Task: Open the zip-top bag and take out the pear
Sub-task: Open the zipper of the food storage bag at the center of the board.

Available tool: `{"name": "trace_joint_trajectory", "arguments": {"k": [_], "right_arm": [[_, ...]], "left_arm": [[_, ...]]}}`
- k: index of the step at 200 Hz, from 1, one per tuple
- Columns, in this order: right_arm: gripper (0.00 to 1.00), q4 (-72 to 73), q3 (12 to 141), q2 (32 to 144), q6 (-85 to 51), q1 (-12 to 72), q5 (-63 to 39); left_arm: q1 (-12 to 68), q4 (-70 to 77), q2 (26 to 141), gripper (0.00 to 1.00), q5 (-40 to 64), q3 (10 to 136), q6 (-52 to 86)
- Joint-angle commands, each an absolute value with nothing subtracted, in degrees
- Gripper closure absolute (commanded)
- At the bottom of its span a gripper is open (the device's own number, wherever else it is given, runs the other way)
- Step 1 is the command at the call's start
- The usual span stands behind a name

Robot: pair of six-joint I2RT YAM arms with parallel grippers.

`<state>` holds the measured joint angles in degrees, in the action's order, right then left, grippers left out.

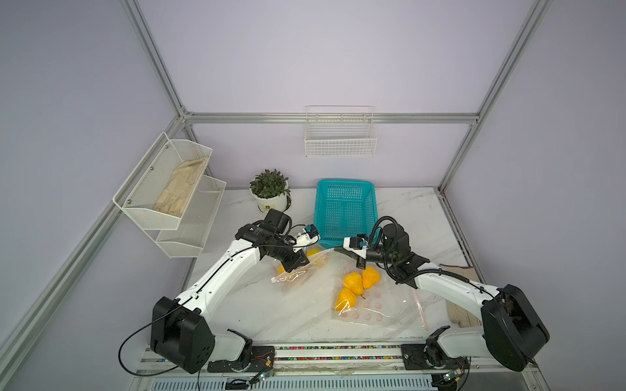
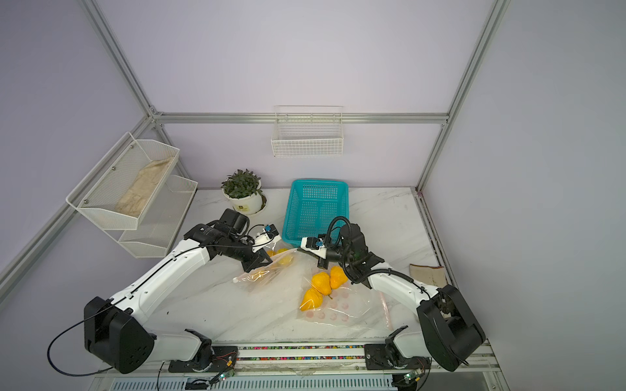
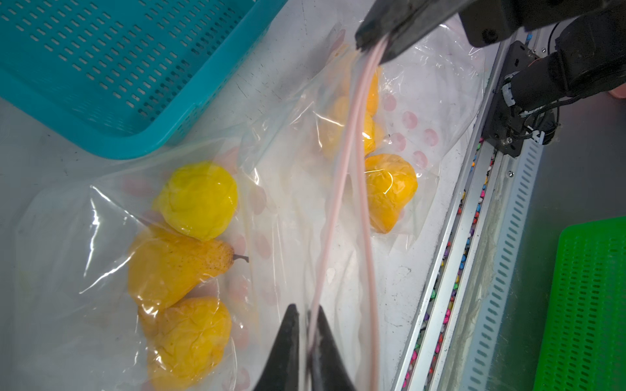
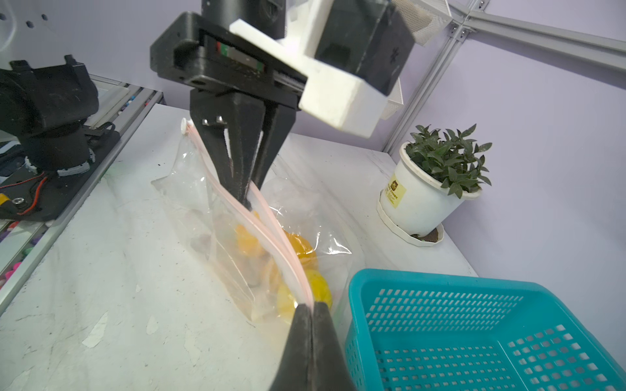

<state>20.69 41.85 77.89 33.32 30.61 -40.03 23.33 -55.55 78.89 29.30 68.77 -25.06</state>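
Observation:
The clear zip-top bag point(image 3: 101, 216) lies in front of the teal basket, its pink zip strip point(image 3: 342, 176) lifted and parted into two tracks between my grippers. Inside it are a speckled yellow-orange pear point(image 3: 176, 267) with a stem, a round yellow fruit point(image 3: 200, 199) and a crumpled orange one point(image 3: 189, 338). My left gripper point(image 3: 306, 308) point(image 1: 298, 266) is shut on one track of the strip. My right gripper point(image 4: 310, 304) point(image 1: 336, 250) is shut on the strip's end near the basket. The white zip tab point(image 1: 273, 280) hangs free at the other end.
The teal basket point(image 1: 343, 213) stands just behind the grippers, a potted plant point(image 1: 271, 193) to its left. A second clear dotted bag point(image 1: 379, 304) with three orange fruits point(image 1: 355, 284) lies under the right arm. A folded cloth point(image 1: 457, 270) lies at the right edge.

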Motion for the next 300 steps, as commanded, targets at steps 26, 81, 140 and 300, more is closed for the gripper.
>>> {"name": "trace_joint_trajectory", "arguments": {"k": [26, 81, 140, 300], "right_arm": [[0.46, 14.6, 48.3, 76.5, 17.1, 30.8, -28.3], [0.37, -3.5, 53.8, 70.1, -10.9, 30.7, -18.1], [0.58, -20.8, 57.3, 71.1, -44.6, 36.5, -12.2], [0.66, -30.6, 67.0, 88.1, -65.1, 48.2, 6.2]], "left_arm": [[23.6, -55.4, 86.1, 1.0, 31.5, 73.3, -18.9], [27.1, -44.4, 91.3, 1.0, 29.8, 72.2, -2.3], [33.6, -40.5, 86.4, 1.0, 9.1, 70.1, 15.6], [39.9, -35.8, 76.4, 1.0, 1.5, 67.9, 28.1]]}}
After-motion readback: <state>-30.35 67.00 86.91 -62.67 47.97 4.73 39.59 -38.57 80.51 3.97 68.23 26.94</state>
